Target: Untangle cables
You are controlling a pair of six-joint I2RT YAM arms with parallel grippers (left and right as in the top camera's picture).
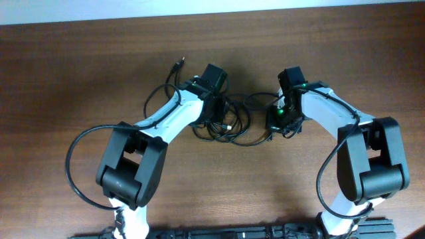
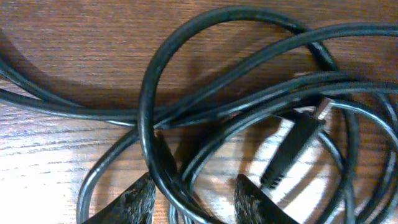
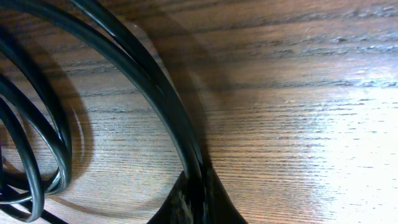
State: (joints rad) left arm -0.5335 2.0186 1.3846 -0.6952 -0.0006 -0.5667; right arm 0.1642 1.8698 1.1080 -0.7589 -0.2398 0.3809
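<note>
We judged the cables [image 1: 229, 126] light, limp and slippery — best taken beside the plug [image 2: 292, 149]. The left gripper [image 2: 194, 200] stood apart astride one strand; the right gripper [image 3: 193, 200] clamped a strand.

I see the cables [image 1: 229, 126] as thin, glossy black cords heaped in a loose knot of overlapping loops at the middle of the bench [image 1: 66, 66]. One strand trails up and left from the heap and ends in a small plug [image 1: 177, 65]. On my left wrist camera, a black connector [image 2: 297, 142] with a metal tip lies among the crossing loops.
</note>
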